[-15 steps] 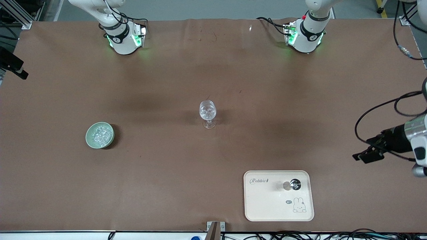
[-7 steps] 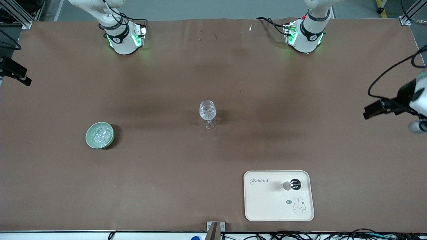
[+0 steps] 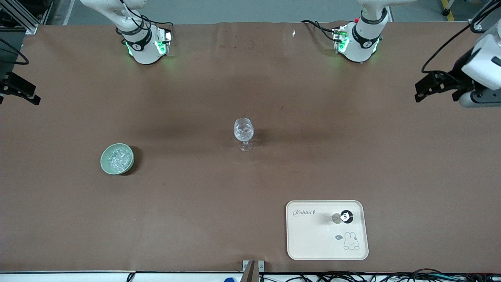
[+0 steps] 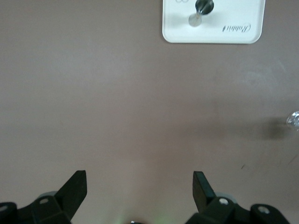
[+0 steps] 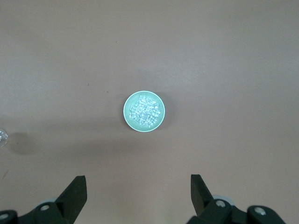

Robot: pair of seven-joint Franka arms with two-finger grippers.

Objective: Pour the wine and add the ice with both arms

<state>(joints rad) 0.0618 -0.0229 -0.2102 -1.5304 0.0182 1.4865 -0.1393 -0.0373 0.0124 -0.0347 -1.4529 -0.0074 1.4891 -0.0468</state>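
Stemmed glass mid-table; green bowl of ice toward right arm's end; tray nearest camera; left gripper and right gripper aloft, fingers spread, empty

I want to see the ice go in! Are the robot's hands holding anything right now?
No. The left gripper and the right gripper are both open and empty, up above the table.

Brown-covered table, grey floor along its edge, aluminium framing at one corner.
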